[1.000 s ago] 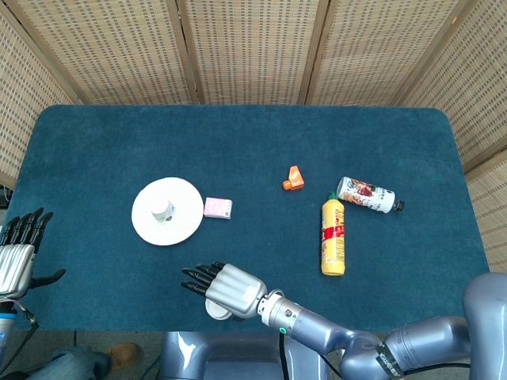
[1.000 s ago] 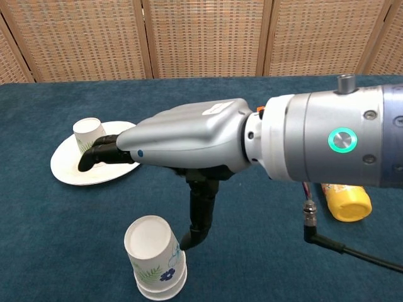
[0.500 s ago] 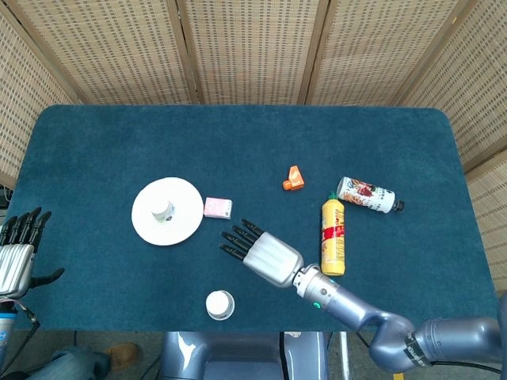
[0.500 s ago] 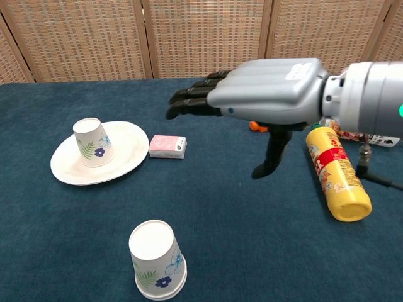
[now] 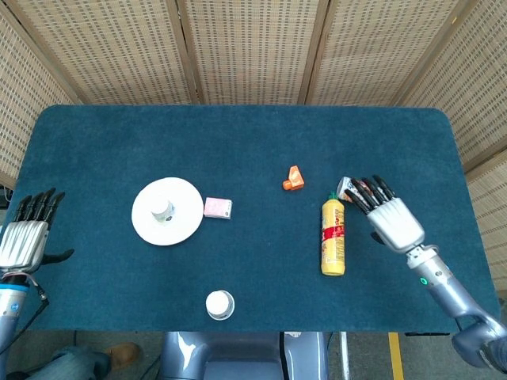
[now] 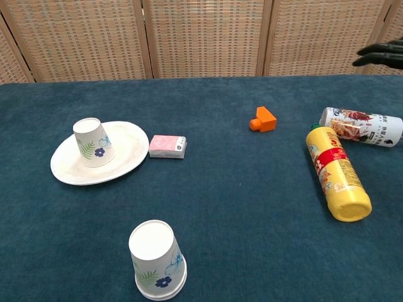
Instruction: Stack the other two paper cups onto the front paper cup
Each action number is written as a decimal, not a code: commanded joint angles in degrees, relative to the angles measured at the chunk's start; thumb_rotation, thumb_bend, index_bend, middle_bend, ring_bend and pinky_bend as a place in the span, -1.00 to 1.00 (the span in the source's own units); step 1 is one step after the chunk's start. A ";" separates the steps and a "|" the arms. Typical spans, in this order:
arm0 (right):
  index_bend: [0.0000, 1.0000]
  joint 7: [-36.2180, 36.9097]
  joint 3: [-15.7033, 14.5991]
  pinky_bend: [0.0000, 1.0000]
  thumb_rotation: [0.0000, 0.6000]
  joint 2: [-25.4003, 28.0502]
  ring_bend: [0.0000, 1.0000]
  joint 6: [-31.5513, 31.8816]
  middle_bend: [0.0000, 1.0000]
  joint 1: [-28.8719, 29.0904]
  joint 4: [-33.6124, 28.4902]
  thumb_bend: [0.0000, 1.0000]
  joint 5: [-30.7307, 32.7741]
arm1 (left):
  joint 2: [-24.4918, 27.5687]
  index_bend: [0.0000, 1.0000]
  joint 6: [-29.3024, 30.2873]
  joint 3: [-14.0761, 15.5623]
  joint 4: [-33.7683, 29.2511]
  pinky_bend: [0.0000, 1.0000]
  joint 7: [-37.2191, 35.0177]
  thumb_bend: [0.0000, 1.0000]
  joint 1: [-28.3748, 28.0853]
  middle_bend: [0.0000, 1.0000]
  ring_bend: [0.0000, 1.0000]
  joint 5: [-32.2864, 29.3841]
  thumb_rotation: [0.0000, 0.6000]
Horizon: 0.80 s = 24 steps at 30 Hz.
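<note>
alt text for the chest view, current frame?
Upside-down paper cup stack at the front of a blue table, another upside-down paper cup on a white plate at left. A pink box, orange block, yellow bottle and white bottle lie around; right hand's fingertips show top right.

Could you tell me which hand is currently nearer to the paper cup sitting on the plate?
Left. The left hand hovers at the table's left edge, well to the left of the paper cup; the right hand is far right, past the yellow bottle.

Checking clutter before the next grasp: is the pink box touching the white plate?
Touching. The chest view shows the pink box right against the white plate rim; the head view shows no clear gap either.
</note>
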 commanded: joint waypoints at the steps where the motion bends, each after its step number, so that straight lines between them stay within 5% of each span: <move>1: -1.00 -4.67 -2.04 -1.00 1.00 2.15 -1.00 7.51 -1.00 -11.12 -12.06 -1.00 6.68 | 1.42 -1.00 -11.67 -4.55 -0.08 -1.00 1.89 -1.00 -9.06 -1.00 -1.00 -5.92 1.00; 12: -1.00 -8.29 0.00 -1.00 1.00 2.04 -1.00 14.84 -1.00 -17.57 -14.13 -1.00 4.36 | -4.21 -0.99 -29.28 -5.33 9.10 -0.98 0.78 -1.00 -23.23 -1.00 -1.00 -7.30 1.00; 24: -1.00 -9.61 2.25 -1.00 1.00 2.76 -1.00 15.35 -1.00 -19.81 -15.61 -1.00 1.73 | -13.61 -0.41 -28.76 -3.10 20.09 -0.47 -8.40 -1.00 -26.68 -0.67 -0.58 -0.82 1.00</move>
